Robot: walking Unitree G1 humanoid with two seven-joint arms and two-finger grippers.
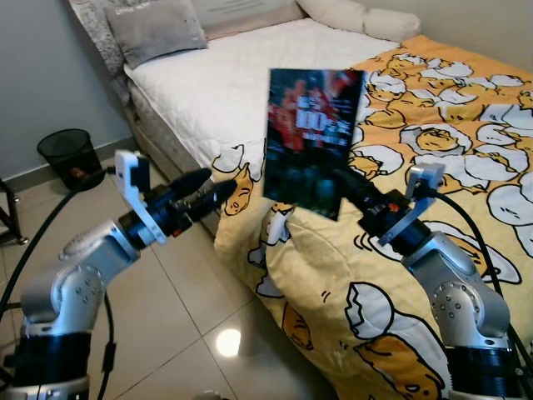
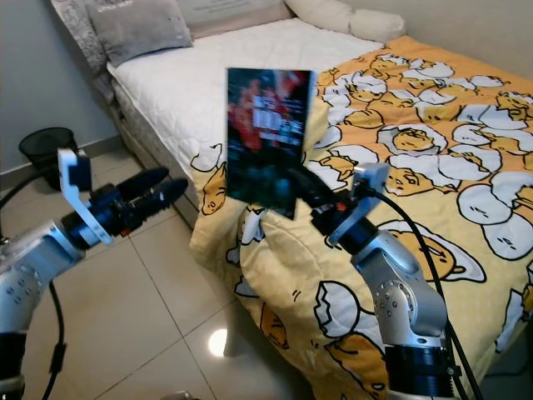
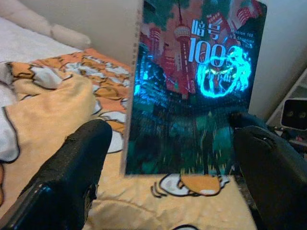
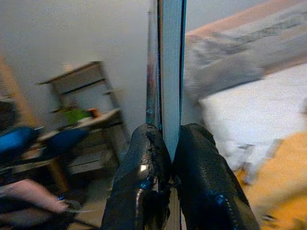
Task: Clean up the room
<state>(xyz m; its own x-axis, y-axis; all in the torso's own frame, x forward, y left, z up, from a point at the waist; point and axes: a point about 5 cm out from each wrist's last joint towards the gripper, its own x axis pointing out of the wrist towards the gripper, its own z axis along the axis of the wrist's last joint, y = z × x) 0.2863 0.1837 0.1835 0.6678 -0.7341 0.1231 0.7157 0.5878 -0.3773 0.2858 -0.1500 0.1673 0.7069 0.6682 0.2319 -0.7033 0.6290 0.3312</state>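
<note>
A dark book (image 1: pixel 312 142) with a red and teal cover stands upright in the air over the near corner of the bed. My right gripper (image 1: pixel 346 185) is shut on its right edge, low down, and the right wrist view has both fingers (image 4: pixel 148 158) pressed against the book's (image 4: pixel 170 62) thin edge. My left gripper (image 1: pixel 218 192) points at the book from the left, a short way off and not touching it. Its fingers (image 3: pixel 81 158) stand open, with the book's cover (image 3: pixel 192 86) framed between them.
The bed (image 1: pixel 216 75) carries a yellow egg-print duvet (image 1: pixel 441 133) that spills over the corner to the floor. Grey pillows (image 1: pixel 154 29) lie at its head. A black wastebasket (image 1: pixel 67 154) stands on the tiled floor (image 1: pixel 183 308) by the wall at left.
</note>
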